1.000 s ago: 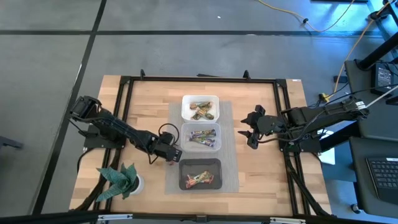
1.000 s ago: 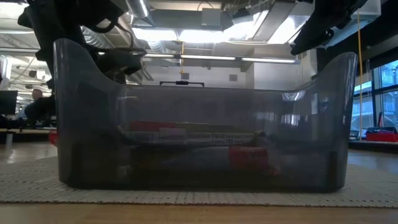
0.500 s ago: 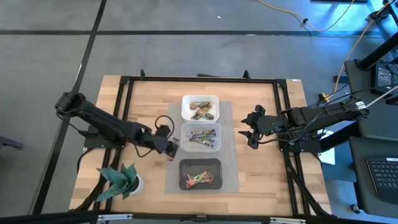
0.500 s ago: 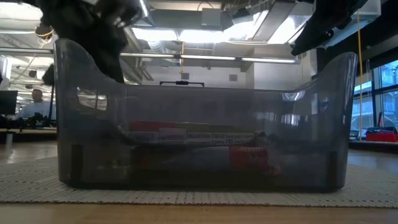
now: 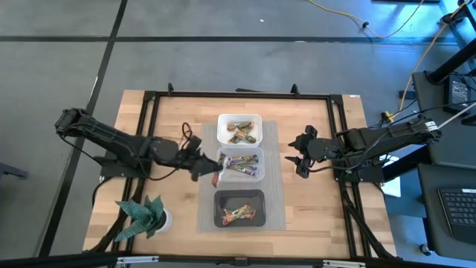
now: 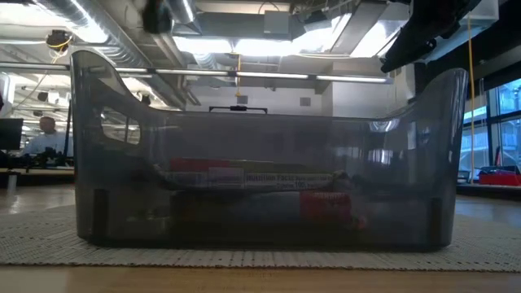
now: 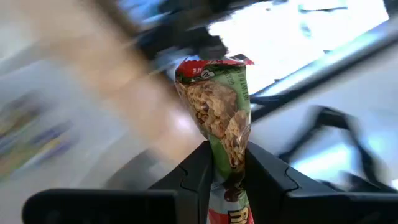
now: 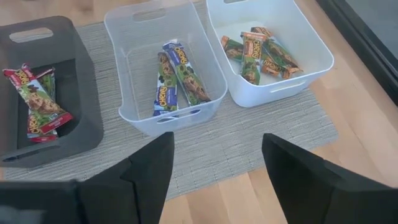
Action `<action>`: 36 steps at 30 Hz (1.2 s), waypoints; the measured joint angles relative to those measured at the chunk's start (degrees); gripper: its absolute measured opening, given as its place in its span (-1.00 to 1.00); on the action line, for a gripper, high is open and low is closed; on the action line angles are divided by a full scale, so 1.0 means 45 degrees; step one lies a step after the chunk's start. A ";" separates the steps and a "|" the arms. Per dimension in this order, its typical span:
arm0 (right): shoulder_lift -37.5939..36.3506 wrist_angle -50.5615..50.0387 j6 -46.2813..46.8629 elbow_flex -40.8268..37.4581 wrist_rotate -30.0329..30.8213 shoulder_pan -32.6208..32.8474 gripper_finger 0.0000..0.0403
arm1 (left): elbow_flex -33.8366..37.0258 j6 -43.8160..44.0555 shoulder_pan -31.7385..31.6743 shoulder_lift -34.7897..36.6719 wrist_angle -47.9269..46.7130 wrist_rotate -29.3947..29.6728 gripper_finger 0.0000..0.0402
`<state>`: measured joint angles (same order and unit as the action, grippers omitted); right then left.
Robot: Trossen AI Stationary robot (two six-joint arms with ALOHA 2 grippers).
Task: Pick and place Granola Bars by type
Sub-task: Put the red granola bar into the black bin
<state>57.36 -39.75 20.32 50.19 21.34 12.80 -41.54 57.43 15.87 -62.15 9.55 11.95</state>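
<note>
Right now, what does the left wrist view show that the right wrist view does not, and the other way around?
Only the left wrist view shows the left gripper shut on a granola bar with a red and green wrapper.

Only the right wrist view shows the open right gripper and three tubs on a mat: black tub, clear tub and white tub, each with bars inside.

Both show wrapped granola bars.

A granola bar (image 7: 219, 115) with a green and red wrapper stood upright at the frame's centre, pinched between the left gripper's (image 7: 225, 168) dark fingers (image 7: 193, 174), against a blurred background.
</note>
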 joint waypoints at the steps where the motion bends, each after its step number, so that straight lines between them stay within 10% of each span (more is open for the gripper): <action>1: 0.0000 0.0000 0.0002 0.0000 0.0000 0.0000 0.22 | 0.0000 -0.0706 0.0009 -0.0039 0.0946 -0.0322 -0.63; 8: 0.0000 0.0005 0.0019 0.0000 0.0004 0.0000 0.22 | -0.0328 -0.2579 0.0056 -0.0881 0.3627 -0.1020 -0.63; 22: 0.0000 0.0029 0.0163 0.0000 0.0002 0.0000 0.22 | -0.7557 -0.4801 -0.0051 -0.6309 -0.6761 -0.3583 -0.63; 36: 0.0000 0.0051 0.1102 0.0000 0.0010 0.0000 0.22 | -0.8320 -0.5316 0.0175 -0.9877 -0.7428 -0.5300 -0.63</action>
<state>57.36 -39.52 25.27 50.19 21.39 12.80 -78.98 33.51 16.66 -106.60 -23.88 -11.90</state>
